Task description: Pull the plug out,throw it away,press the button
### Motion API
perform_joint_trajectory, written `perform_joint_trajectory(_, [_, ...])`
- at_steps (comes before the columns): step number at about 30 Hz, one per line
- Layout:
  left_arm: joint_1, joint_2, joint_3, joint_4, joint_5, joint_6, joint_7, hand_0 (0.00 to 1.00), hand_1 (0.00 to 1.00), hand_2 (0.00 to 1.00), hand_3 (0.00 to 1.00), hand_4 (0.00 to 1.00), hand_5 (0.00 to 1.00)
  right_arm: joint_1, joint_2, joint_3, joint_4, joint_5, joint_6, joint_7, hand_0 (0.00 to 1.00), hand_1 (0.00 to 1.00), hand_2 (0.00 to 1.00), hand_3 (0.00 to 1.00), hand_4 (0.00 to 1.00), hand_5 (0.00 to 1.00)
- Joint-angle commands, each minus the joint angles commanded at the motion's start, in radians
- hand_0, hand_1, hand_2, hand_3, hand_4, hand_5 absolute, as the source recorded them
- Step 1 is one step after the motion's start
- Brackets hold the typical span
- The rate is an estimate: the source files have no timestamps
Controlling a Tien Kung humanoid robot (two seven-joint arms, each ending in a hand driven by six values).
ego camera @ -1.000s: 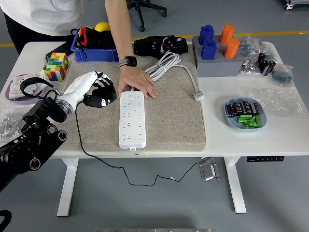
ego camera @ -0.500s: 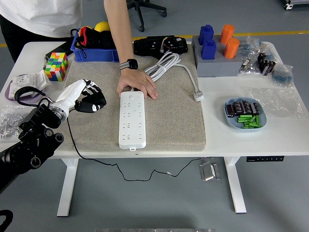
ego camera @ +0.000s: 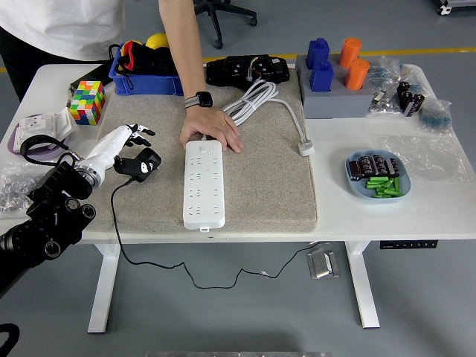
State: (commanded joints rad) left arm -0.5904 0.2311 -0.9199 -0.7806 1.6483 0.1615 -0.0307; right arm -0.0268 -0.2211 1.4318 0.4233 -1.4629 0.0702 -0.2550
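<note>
1. No writing can be read on anything in view.
2. A white power strip (ego camera: 204,184) is seen lying on a tan mat (ego camera: 275,186) on the white surface (ego camera: 446,208). Its far end is held down by a person's hand (ego camera: 210,130), which wears a dark watch.
3. A coiled white cable (ego camera: 253,100) lies on the mat behind the strip. A colour cube (ego camera: 87,102) and a blue bin (ego camera: 145,80) are placed at the far left, and a blue dish (ego camera: 376,177) at the right.
4. The black plug (ego camera: 143,164) is found on the mat, left of the strip and apart from it. Its black cord hangs over the near edge.
5. The left hand (ego camera: 119,145) is seen just beside the plug with its fingers (ego camera: 140,131) spread open, holding nothing.
6. Compared with half a second ago, the plug has been let go, and the fingers have been opened.
</note>
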Motion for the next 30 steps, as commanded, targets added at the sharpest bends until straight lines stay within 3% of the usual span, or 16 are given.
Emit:
perform_joint_trajectory(1, [0.001,0.0,-0.005,-0.006,0.002,-0.006,0.007,0.804,0.841,0.859,0.931,0.968,0.133,0.0,0.0,0.0,0.0,0.0,0.0,0.0,0.767,0.729,0.724,0.713,0.883,0.658])
perform_joint_trajectory(6, [-0.007,0.011,-0.038,-0.081,0.018,-0.02,0.025,0.804,0.841,0.859,0.931,0.968,0.133,0.0,-0.001,-0.001,0.0,0.0,0.0,0.0,0.767,0.729,0.724,0.713,0.883,0.658])
perform_joint_trajectory(7, [-0.01,0.014,-0.038,-0.102,0.01,-0.017,0.022,0.84,0.832,0.889,0.98,0.992,0.374,0.0,-0.002,-0.002,0.0,0.0,0.0,0.0,0.767,0.729,0.724,0.713,0.883,0.658])
perform_joint_trajectory(12, [-0.039,0.028,-0.006,-0.199,-0.074,0.003,-0.033,0.84,0.832,0.889,0.98,0.992,0.374,0.002,0.0,0.0,-0.001,0.001,0.0,0.0,0.767,0.729,0.724,0.713,0.883,0.658])
perform_joint_trajectory(13, [-0.048,0.029,0.007,-0.208,-0.081,-0.003,-0.038,0.132,0.087,0.184,0.722,0.67,0.002,0.003,0.0,-0.001,0.0,0.001,0.0,0.0,0.767,0.729,0.724,0.713,0.883,0.658])
perform_joint_trajectory(16, [-0.076,0.03,0.047,-0.21,-0.095,-0.033,-0.024,0.132,0.087,0.184,0.722,0.67,0.002,0.004,0.001,-0.001,0.001,0.002,0.0,0.0,0.767,0.729,0.724,0.713,0.883,0.658])
perform_joint_trajectory(18, [-0.1,0.03,0.077,-0.204,-0.096,-0.075,0.009,0.132,0.087,0.184,0.722,0.67,0.002,0.004,0.001,-0.002,0.001,0.002,0.0,0.0,0.767,0.729,0.724,0.713,0.883,0.658])
perform_joint_trajectory(19, [-0.114,0.03,0.095,-0.199,-0.102,-0.097,0.028,0.036,0.022,0.109,0.652,0.177,0.002,0.004,0.0,-0.002,0.001,0.002,0.0,0.0,0.767,0.729,0.724,0.713,0.883,0.658])
perform_joint_trajectory(24, [-0.17,0.022,0.169,-0.177,-0.123,-0.201,0.14,0.036,0.022,0.109,0.652,0.177,0.002,0.004,-0.001,-0.003,-0.001,0.002,0.0,0.0,0.767,0.729,0.724,0.713,0.883,0.658])
perform_joint_trajectory(25, [-0.178,0.02,0.184,-0.172,-0.127,-0.215,0.158,0.026,0.011,0.098,0.696,0.035,0.002,0.003,-0.002,-0.003,0.0,0.003,0.0,0.0,0.767,0.729,0.724,0.713,0.883,0.658])
perform_joint_trajectory(30, [-0.221,-0.003,0.256,-0.137,-0.147,-0.244,0.209,0.026,0.011,0.098,0.696,0.035,0.002,0.004,-0.002,-0.007,0.0,0.006,0.0,0.0,0.767,0.729,0.724,0.713,0.883,0.658])
